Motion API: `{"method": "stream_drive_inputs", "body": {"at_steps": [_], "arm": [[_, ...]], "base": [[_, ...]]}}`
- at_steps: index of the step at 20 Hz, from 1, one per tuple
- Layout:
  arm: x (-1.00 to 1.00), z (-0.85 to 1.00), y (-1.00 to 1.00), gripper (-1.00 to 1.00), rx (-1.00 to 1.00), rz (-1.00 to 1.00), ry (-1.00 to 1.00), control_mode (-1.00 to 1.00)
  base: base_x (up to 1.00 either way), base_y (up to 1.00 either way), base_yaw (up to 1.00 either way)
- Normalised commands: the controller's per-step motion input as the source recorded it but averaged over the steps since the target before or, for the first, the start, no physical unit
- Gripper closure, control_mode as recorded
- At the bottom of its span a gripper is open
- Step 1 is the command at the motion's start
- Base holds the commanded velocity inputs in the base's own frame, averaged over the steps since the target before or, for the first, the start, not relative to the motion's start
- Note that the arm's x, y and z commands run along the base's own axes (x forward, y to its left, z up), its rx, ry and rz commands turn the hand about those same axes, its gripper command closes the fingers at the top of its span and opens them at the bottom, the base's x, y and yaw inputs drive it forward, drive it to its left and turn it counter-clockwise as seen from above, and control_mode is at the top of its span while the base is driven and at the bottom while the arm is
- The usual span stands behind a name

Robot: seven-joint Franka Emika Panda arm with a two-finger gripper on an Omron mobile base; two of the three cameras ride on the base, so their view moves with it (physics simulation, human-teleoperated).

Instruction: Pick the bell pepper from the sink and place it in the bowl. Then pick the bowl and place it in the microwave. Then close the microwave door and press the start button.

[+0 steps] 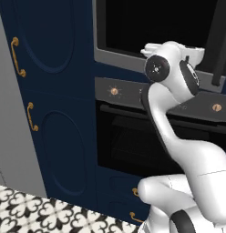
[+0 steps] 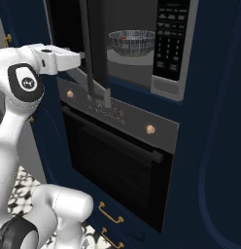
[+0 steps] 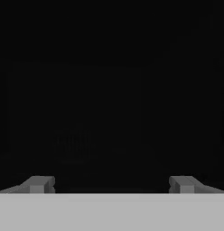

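The microwave [image 2: 142, 53] stands open, and the ribbed clear glass bowl [image 2: 132, 43] sits on its turntable. A small red patch in the bowl is the bell pepper [image 2: 123, 37]. The microwave door [image 2: 93, 48] juts out towards me and shows edge-on in the right base view. In the left base view I see the microwave door's [image 1: 133, 22] black glass face. My gripper [image 2: 82, 56] reaches level to the door's outer face from the left. In the hand view my gripper [image 3: 111, 184] faces dark glass up close, its fingertips [image 3: 39, 184] wide apart and open with nothing between them. The sink is out of view.
The microwave's keypad [image 2: 170, 39] is right of the cavity. Below is a black oven [image 2: 117, 155] with gold knobs [image 2: 150, 129] and a bar handle. Navy cabinet doors with gold handles [image 1: 17, 57] stand to the left. Patterned floor tiles [image 1: 42, 211] lie below.
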Motion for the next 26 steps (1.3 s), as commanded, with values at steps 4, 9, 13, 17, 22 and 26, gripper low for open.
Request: {"method": "stream_drive_inputs", "body": {"at_steps": [4, 9, 13, 17, 22, 26], "arm": [[0.45, 0.0, -0.44, -1.0, 0.13, 0.21, -0.01, -1.0], [0.52, 0.0, -0.28, -1.0, 0.08, 0.14, 0.0, -1.0], [0.62, 0.0, -0.11, -1.0, 0.05, 0.09, 0.0, -1.0], [0.71, -0.05, -0.07, -1.0, 0.04, 0.09, -0.04, -1.0], [0.75, -0.07, -0.11, -1.0, 0.05, 0.1, -0.06, -1.0], [0.72, -0.09, -0.09, -1.0, 0.04, 0.09, -0.07, -1.0]], "base": [[0.0, 0.0, 0.0], [0.0, 0.0, 0.0], [0.0, 0.0, 0.0], [0.0, 0.0, 0.0], [0.0, 0.0, 0.0], [0.0, 0.0, 0.0]]}}
